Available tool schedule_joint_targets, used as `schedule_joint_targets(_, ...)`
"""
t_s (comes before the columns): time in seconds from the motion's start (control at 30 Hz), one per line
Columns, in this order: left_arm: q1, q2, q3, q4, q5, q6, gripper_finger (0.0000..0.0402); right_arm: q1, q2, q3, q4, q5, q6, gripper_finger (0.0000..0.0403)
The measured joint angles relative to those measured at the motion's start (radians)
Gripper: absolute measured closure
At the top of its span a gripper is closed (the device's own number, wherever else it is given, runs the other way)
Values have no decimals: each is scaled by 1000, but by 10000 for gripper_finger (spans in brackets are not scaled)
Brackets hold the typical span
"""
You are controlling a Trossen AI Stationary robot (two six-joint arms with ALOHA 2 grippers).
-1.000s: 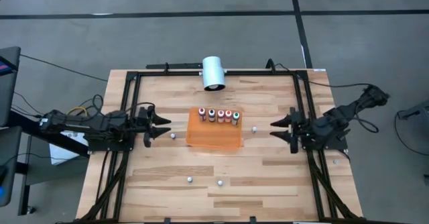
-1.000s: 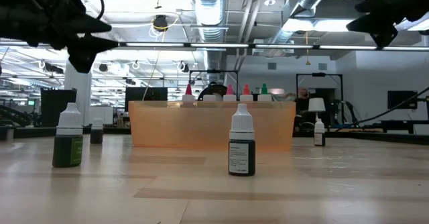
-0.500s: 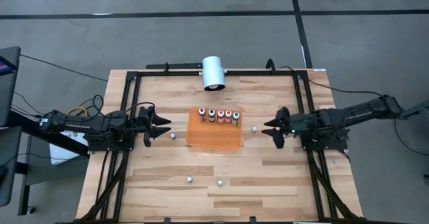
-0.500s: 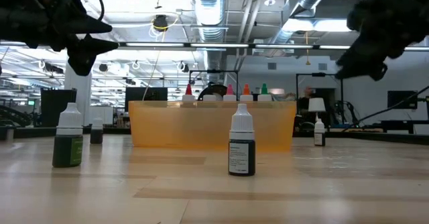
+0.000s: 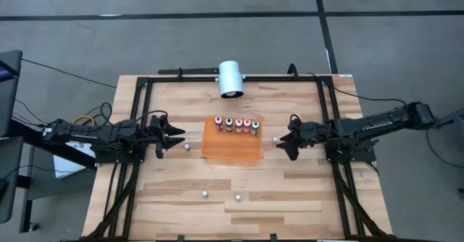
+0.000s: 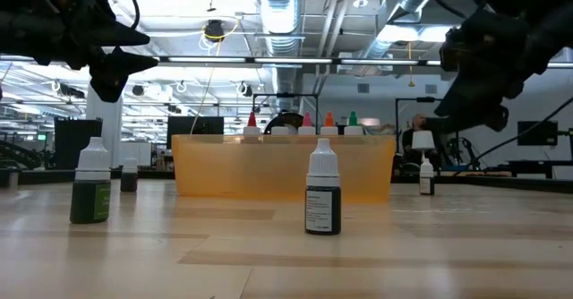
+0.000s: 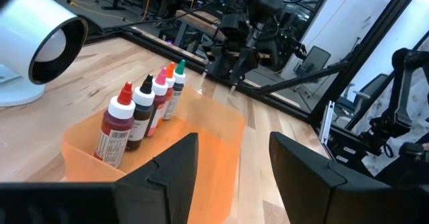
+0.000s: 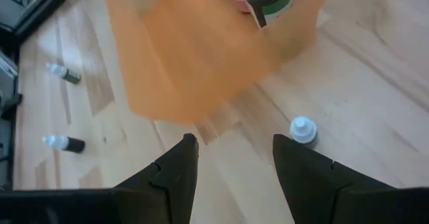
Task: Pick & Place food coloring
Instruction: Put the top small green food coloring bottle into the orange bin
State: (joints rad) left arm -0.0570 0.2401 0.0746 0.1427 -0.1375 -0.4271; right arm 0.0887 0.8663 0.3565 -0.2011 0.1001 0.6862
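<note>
Reaching in over the wooden table [image 5: 290, 191], the right gripper [image 5: 285, 142] hangs just off the orange tray's [image 5: 230, 148] right side with its two fingers spread and nothing between them; a small bottle with a pale cap [image 5: 275, 138] stands on the table just beside those fingertips, and the right wrist view shows the same bottle [image 8: 302, 130] on the bare wood below the open fingers, a little way out from the tray's corner. Five food coloring bottles [image 5: 236, 125] stand upright in a row inside the tray along its far edge, the edge nearest the white lamp standing at the back of the table. On the tray's left side the left gripper [image 5: 174, 136] waits above the table, its fingers also apart and empty, with another small bottle [image 5: 186, 146] on the wood between it and the tray. Two more bottles, one green [image 6: 91, 183] and one dark [image 6: 323, 196], stand on the table in front of the tray, well apart from it, toward the near edge.
</note>
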Motion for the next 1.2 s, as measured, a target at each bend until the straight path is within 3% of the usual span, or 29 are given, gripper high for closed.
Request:
schedule_joint_targets(0.67,0,0,0,-16,0,0,226,0,4,1,74,0,19,224)
schedule_joint_targets(0.83,0,0,0,-17,0,-1,226,-1,4,1,70,-57,-54,238)
schedule_joint_targets(1.2,0,0,0,-19,0,-3,226,-5,104,197,-238,-75,-295,297)
